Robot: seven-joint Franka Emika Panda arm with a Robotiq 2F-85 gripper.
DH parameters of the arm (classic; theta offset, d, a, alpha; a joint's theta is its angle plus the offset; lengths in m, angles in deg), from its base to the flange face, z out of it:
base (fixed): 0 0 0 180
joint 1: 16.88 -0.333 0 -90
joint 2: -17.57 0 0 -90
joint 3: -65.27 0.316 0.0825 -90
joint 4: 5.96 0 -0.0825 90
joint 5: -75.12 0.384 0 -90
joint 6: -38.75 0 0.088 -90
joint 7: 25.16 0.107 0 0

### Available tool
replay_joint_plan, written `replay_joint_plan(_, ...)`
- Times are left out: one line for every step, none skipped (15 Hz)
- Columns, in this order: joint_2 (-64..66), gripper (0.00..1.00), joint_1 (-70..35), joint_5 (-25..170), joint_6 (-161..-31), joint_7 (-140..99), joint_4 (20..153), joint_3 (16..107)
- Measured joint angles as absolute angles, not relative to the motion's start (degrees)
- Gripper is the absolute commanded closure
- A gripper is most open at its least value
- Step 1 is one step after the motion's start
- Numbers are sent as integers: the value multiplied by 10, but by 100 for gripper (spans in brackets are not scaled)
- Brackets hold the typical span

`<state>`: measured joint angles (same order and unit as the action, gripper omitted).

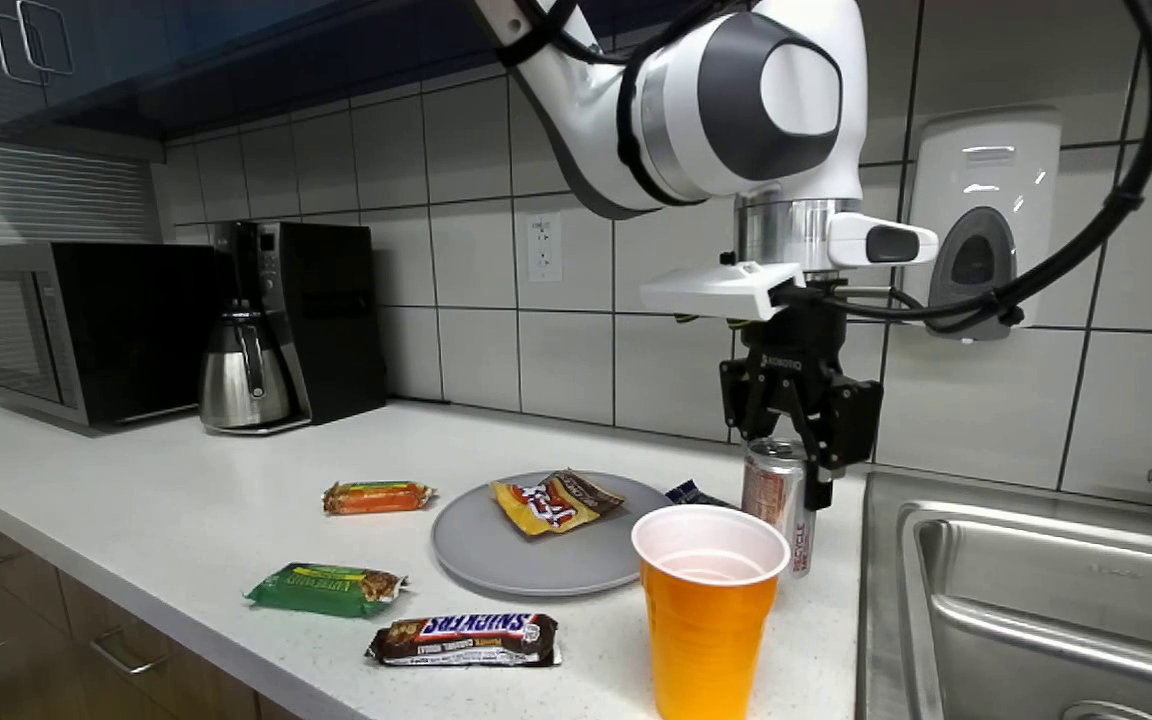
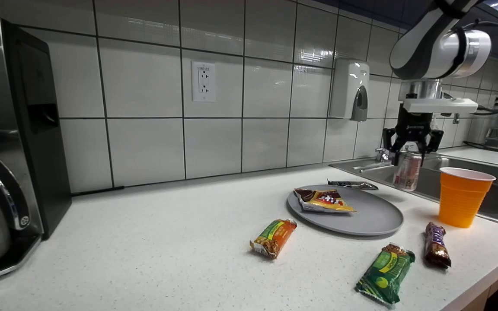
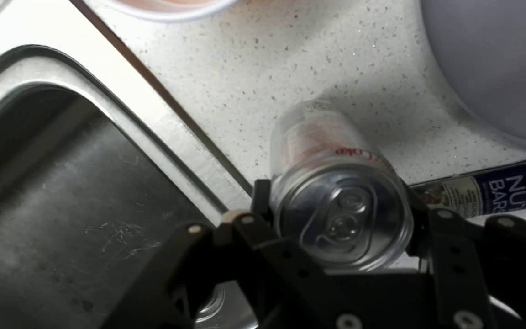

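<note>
My fingers (image 3: 261, 198) are clamped on a silver Coke can (image 3: 336, 183), one against each side of its upper part, with the pull tab facing up between them. I hold it upright or nearly so, over the strip of tabletop (image 1: 186, 510) between the sink (image 1: 881, 600) and a grey plate (image 1: 546, 572); whether its base touches down, I cannot tell. A dark blue nut bar (image 3: 491, 189) lies just beside me, near the plate, and the sink's steel rim runs along my opposite side. Near me too stands an orange cup (image 1: 711, 630), upright and white inside, hiding part of the can in an exterior view. On the plate lies a yellow and brown packet (image 1: 556, 503). Farther out are three wrapped bars, all apart: a Snickers bar (image 1: 466, 640) between the cup and a green-wrapped bar (image 1: 326, 588), then an orange-wrapped bar (image 1: 376, 497). A soap dispenser (image 1: 996, 200) and an outlet (image 1: 543, 247) are mounted on the tiled wall (image 1: 566, 360). Farthest from me, a coffee maker (image 1: 336, 320) with a steel carafe (image 1: 246, 380) stands next to a microwave (image 1: 126, 325).
</note>
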<state>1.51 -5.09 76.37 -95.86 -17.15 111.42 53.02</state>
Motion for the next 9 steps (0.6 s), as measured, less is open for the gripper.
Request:
replay_joint_plan(10, 62, -50, 764, -959, -172, 1112, 529)
replay_joint_plan(6, 62, -50, 764, -959, -172, 1109, 528)
replay_joint_plan(1, 62, -49, 764, -959, -172, 1106, 526)
replay_joint_plan(-3, 62, -48, 764, -959, -172, 1102, 526)
replay_joint_plan(-8, 62, -47, 764, -959, -172, 1099, 525)
replay_joint_plan(-12, 62, -47, 764, -959, -172, 1096, 525)
replay_joint_plan(-15, 62, -46, 764, -959, -172, 1094, 524)
replay_joint_plan(-18, 62, -45, 764, -959, -172, 1091, 523)
replay_joint_plan(-22, 62, -45, 764, -959, -172, 1089, 523)
